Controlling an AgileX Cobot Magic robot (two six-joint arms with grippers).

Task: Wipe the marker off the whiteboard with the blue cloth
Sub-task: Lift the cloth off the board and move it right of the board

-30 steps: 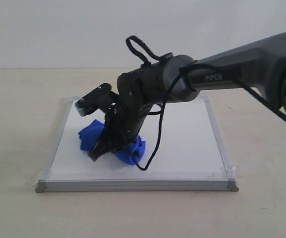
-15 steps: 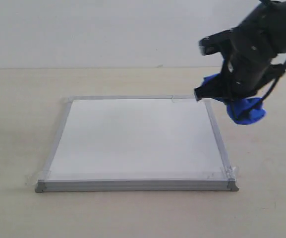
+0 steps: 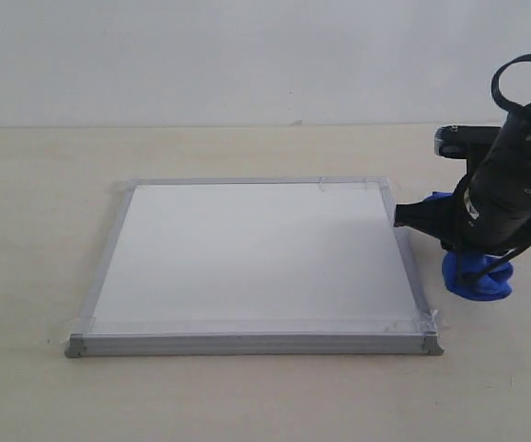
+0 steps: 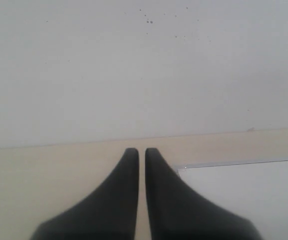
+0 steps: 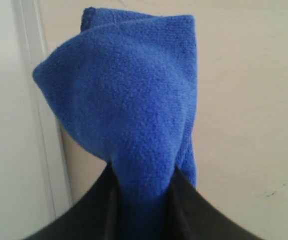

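The whiteboard (image 3: 247,253) lies flat on the table, its white face bare; no red marker line shows on it. My right gripper (image 3: 472,262) is past the board's right edge, low over the table, shut on the blue cloth (image 3: 477,276), which bunches beneath it. In the right wrist view the blue cloth (image 5: 129,100) fills the gap between the dark fingers (image 5: 89,210), with the whiteboard frame (image 5: 39,100) beside it. My left gripper (image 4: 141,152) is shut with nothing in it; a whiteboard corner (image 4: 243,190) shows well beyond its fingers. The left gripper is out of the exterior view.
A beige table (image 3: 35,249) surrounds the board, with a pale wall (image 3: 201,55) behind. Clear tape marks the board's corners (image 3: 428,322).
My right arm has lifted off the board with the cloth, swung right past the board's edge, and come down beside it. The board's face now shows bare.
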